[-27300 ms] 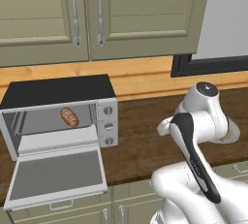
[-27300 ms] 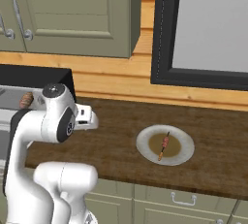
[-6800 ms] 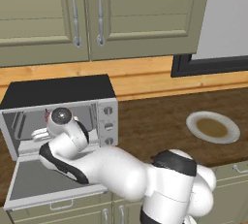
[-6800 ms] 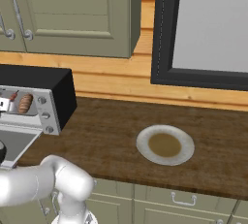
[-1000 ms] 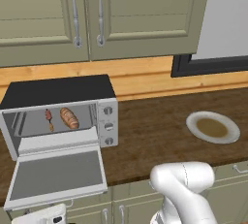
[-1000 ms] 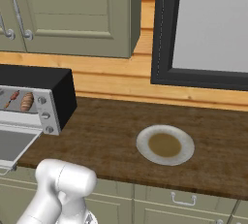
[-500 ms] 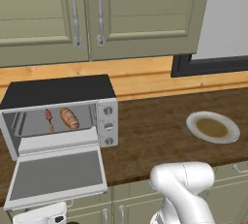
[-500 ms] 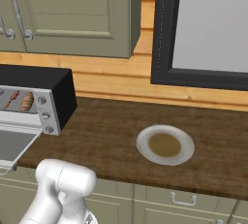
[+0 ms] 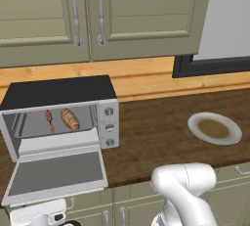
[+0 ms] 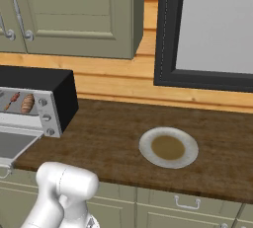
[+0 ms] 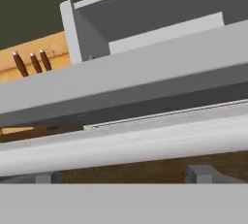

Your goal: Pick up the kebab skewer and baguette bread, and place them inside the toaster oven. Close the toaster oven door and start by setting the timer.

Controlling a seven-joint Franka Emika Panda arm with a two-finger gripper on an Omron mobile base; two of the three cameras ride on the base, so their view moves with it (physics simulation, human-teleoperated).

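While I am hanging below the counter edge, stage: food loaded, door next.
Skewer and bread: kebab skewer (image 9: pixel 49 119) and baguette bread (image 9: pixel 70 119) are lying inside the toaster oven (image 9: pixel 58 111).
Door: toaster oven door (image 9: pixel 56 174) is lying flat open; I am judging it rigid, hinged, light.
Hold: I am aiming under the bar handle (image 11: pixel 121 146) and pushing up.
Pincer: gripper jaws are standing fully apart, empty.

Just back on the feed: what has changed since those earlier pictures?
The kebab skewer went from the plate into the toaster oven, beside the baguette bread. The arm swung down below the toaster oven door; its gripper, open, now faces the door handle. The door remains open.
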